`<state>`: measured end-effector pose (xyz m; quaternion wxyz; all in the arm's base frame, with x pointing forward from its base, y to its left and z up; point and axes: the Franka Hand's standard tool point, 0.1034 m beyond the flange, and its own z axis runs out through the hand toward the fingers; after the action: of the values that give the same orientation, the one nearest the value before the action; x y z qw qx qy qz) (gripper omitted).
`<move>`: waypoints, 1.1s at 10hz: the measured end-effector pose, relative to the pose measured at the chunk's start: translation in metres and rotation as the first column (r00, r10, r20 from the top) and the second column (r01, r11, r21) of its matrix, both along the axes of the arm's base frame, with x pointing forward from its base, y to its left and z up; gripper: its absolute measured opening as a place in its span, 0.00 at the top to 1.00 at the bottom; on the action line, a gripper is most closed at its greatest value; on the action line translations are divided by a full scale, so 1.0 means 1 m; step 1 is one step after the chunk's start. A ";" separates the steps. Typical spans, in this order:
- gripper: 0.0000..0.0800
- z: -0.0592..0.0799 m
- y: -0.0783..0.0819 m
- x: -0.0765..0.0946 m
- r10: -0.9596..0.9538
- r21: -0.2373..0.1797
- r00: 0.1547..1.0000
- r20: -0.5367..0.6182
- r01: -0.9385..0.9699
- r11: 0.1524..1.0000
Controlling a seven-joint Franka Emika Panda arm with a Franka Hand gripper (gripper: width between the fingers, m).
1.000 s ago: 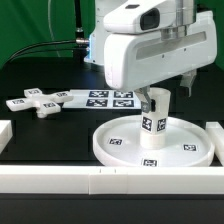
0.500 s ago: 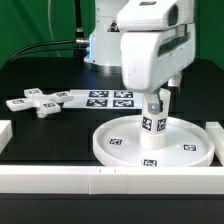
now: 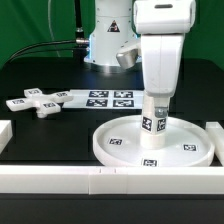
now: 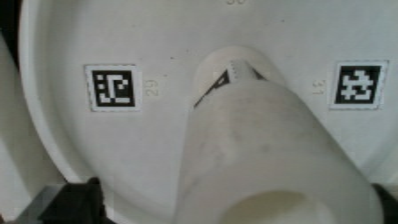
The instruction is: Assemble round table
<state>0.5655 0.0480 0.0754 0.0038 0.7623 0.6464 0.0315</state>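
In the exterior view we see the pincer pointing straight down, jaws spread wide on either side of the top of the short thick leg; we cannot tell whether they touch it. The leg stands upright directly below the pincer, at the middle of the large round disc. The cross-shaped piece lies well apart from the pincer, toward the exterior view's left, with the marker board between them. A white rail runs along the disc's near side

In the wrist view we look from the pincer down the leg to the disc, a square tag on each side
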 end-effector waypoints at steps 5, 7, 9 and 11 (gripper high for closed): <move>0.22 -0.003 -0.006 -0.001 0.167 -0.025 0.986 -0.003 -0.167 0.986; 0.44 -0.003 -0.007 -0.001 0.166 -0.025 0.986 -0.004 -0.166 0.986; 0.49 -0.004 -0.007 -0.002 0.148 -0.024 0.989 -0.006 -0.148 0.989; 0.49 -0.004 -0.007 -0.002 0.126 -0.023 0.992 -0.007 -0.126 0.992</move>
<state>0.5636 0.0405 0.0718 0.0092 0.7200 0.6935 0.0221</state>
